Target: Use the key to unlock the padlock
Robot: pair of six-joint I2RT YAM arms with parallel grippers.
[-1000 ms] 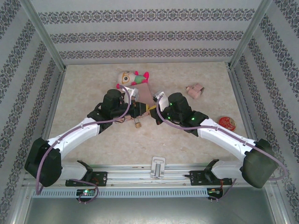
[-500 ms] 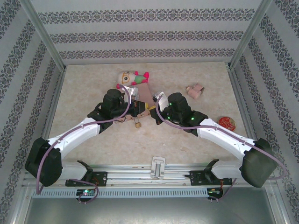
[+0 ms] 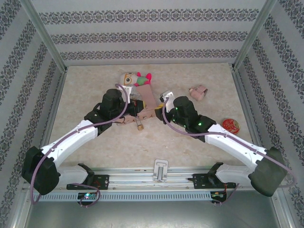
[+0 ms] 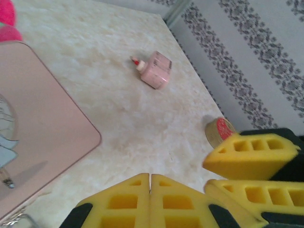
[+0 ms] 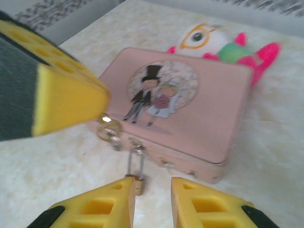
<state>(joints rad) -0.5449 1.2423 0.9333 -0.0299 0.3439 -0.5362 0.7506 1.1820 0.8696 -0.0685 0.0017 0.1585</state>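
Right gripper point(image 5: 152, 187) released, padlock point(image 5: 138, 184) beyond its parted jaws
Left gripper point(image 4: 150, 178) clenched; key point(image 5: 109, 127) at padlock's 10 o'clock, pink box point(image 5: 199, 109) at 12

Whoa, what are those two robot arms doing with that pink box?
They are working on the tiny padlock hooked to the front of the pink box. The right end effector is open away from the padlock, not gripping it. The left end effector is shut, and a small shiny metal piece, maybe the key, sits at its tip close beside the lock. I can't tell whether the lock is open.
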